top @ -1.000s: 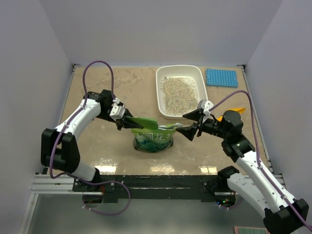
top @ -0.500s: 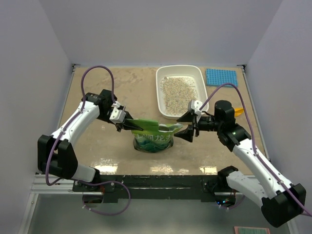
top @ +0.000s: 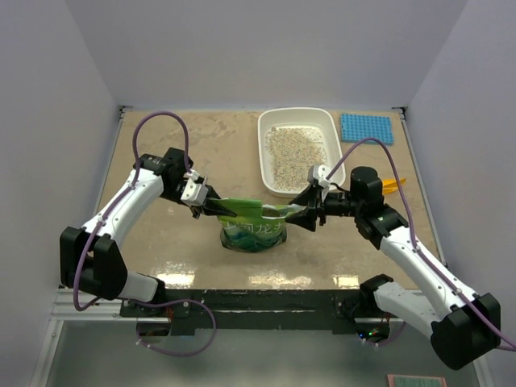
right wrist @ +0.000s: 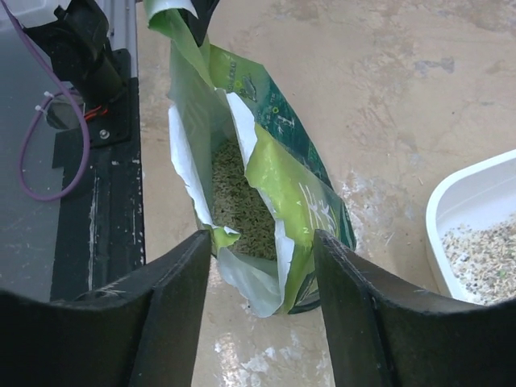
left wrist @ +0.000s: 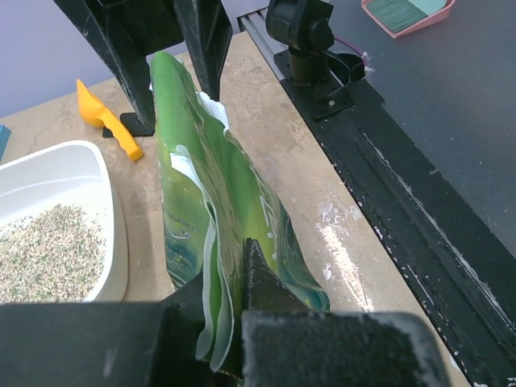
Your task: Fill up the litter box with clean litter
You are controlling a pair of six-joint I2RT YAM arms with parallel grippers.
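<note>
Since a second ago the right arm has moved only a little, and the right gripper (top: pixel 300 214) still sits at the right end of the green bag (top: pixel 254 230). Its jaws stand spread, narrower than before, one on each side of the bag's open mouth; whether they press the film cannot be told. The left gripper (top: pixel 211 205) has stayed put, pressed together on the bag's left top corner and holding it up. The bag stands upright near the front of the table, with clean litter (right wrist: pixel 238 201) visible inside it in the right wrist view. The litter box (top: pixel 296 111) lies behind and to the right of the bag, partly filled with more granules. A blue mat (top: pixel 365 127) lies just right of the box.
</note>
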